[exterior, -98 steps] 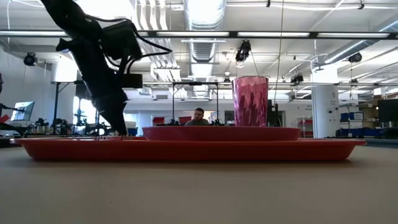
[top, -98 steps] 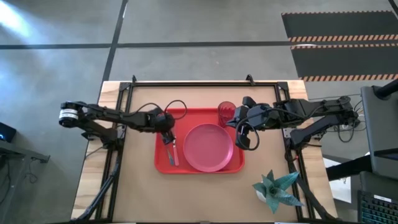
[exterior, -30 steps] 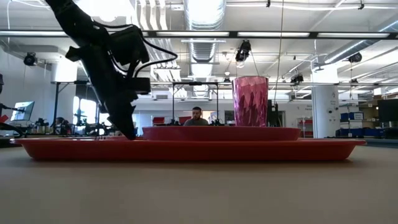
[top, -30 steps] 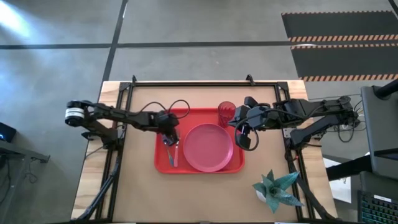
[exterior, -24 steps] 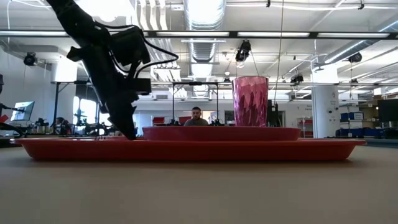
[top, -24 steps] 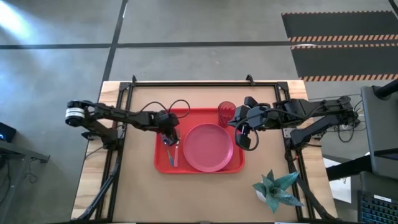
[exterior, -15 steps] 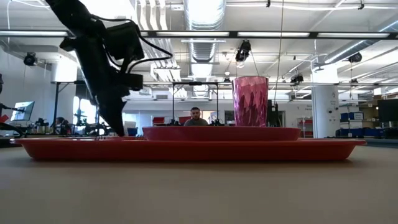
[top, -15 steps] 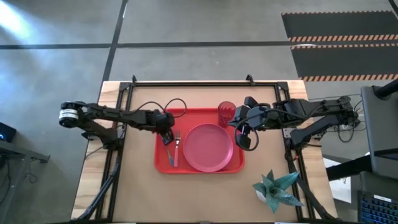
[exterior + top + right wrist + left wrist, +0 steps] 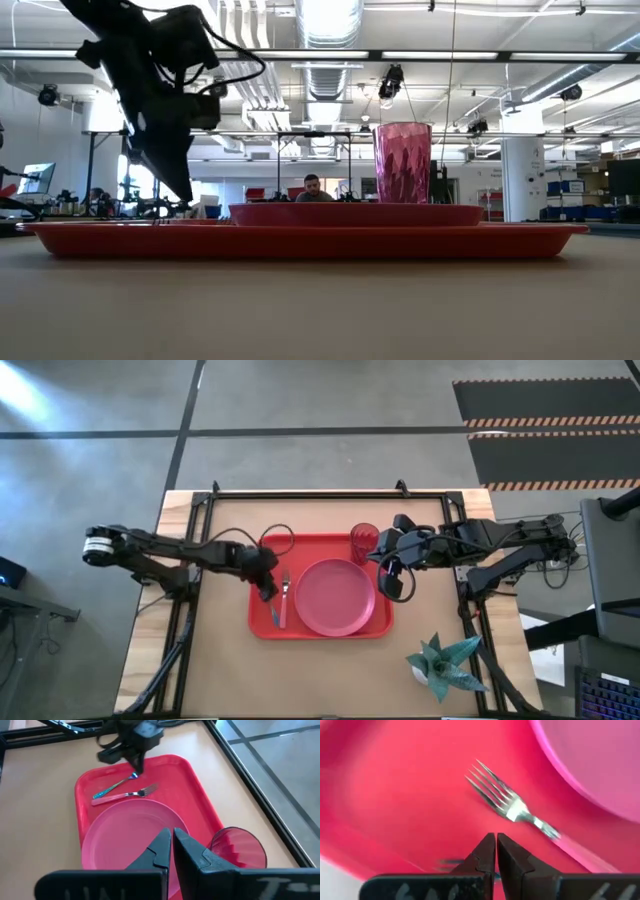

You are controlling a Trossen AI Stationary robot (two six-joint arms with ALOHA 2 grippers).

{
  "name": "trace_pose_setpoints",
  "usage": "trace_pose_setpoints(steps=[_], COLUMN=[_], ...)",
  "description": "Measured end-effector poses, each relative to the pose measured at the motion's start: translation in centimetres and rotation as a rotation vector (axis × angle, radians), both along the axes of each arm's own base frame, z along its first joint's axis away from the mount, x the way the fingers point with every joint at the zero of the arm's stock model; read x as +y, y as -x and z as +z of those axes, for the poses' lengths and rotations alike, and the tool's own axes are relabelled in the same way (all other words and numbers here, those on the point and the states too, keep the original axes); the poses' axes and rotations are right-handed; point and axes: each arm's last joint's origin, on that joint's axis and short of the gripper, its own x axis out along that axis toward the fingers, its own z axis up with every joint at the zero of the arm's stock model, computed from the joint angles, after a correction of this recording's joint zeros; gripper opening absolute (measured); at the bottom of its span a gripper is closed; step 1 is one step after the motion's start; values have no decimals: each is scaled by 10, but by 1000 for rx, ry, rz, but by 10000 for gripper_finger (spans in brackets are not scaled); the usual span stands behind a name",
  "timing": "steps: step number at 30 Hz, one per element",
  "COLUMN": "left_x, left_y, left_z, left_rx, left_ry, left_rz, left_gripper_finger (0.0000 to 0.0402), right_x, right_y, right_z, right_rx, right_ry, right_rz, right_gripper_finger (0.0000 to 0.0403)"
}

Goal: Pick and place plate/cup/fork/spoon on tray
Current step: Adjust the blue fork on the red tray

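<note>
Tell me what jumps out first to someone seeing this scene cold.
The big red tray in the middle of the table, carrying the round plate, with the cup at its far right corner. Left of the plate lie the fork and the spoon side by side. The left gripper hangs shut at the tray's left edge by the two utensils, and the right gripper, also shut, waits by the cup.

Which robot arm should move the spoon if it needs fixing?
The left one, probably. Its pincer hangs shut right by the spoon and fork on the tray. The right pincer waits past the plate, near the cup.
</note>
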Motion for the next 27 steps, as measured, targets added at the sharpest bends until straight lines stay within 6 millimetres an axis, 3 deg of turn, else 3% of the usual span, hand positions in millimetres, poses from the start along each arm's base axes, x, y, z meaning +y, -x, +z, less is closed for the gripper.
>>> trace_pose_setpoints(steps=[12, 27], left_x=[-46, -54], left_y=[3, -10], left_z=[-5, -27], left_rx=[39, 53], left_ry=[147, 151], left_rz=[-104, -93], left_gripper_finger=[0, 0], right_x=[0, 0], right_y=[0, 0], right_z=[0, 0], right_rx=[-3, -4], right_ry=[-8, -10], right_rz=[-9, -8], right_gripper_finger=[9, 9])
